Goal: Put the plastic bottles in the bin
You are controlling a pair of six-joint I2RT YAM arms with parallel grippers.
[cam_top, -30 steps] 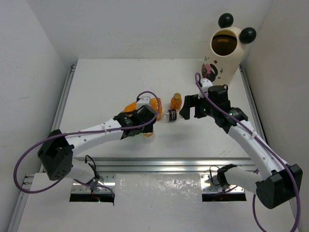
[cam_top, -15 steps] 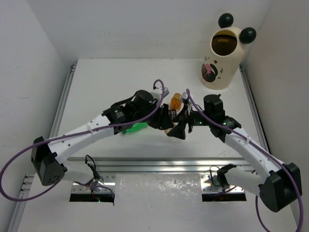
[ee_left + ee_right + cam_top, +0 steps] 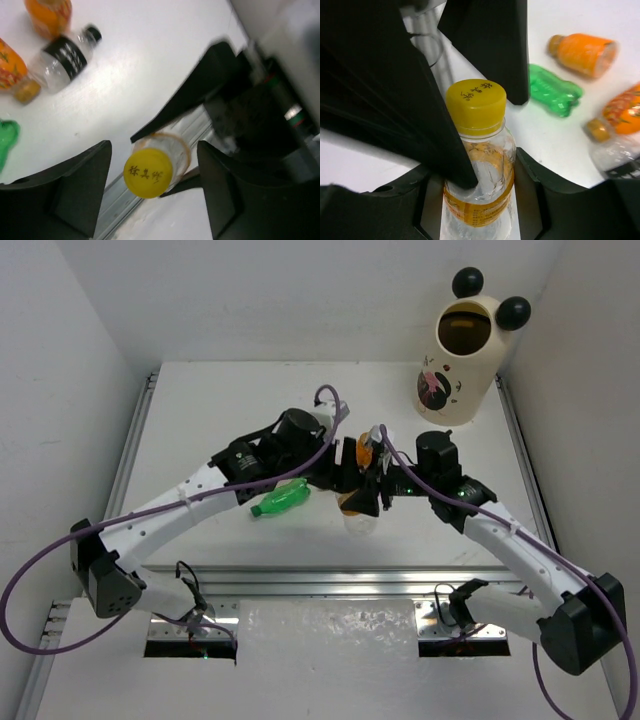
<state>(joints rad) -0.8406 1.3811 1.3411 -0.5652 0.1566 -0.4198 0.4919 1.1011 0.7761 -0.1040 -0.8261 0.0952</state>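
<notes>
A clear bottle with a yellow cap (image 3: pixel 477 165) hangs above the table between the two arms. My right gripper (image 3: pixel 477 200) is shut on its body, one finger pressed to each side. My left gripper (image 3: pixel 155 190) is open around the cap (image 3: pixel 149 172), its fingers (image 3: pixel 75 185) apart from it. In the top view the bottle (image 3: pixel 358 520) shows below the meeting grippers. A green bottle (image 3: pixel 280 500), a black-labelled clear bottle (image 3: pixel 65 57) and orange bottles (image 3: pixel 47 15) lie on the table. The cream bin (image 3: pixel 460 360) with black ears stands at the far right.
An orange bottle (image 3: pixel 365 445) stands just behind the two grippers. White walls close in the table on the left, back and right. A metal rail (image 3: pixel 330 580) runs along the near edge.
My left gripper carried the yellow-capped bottle over to the right gripper, then opened. The right gripper closed on the bottle. The green bottle now lies uncovered on the table.
</notes>
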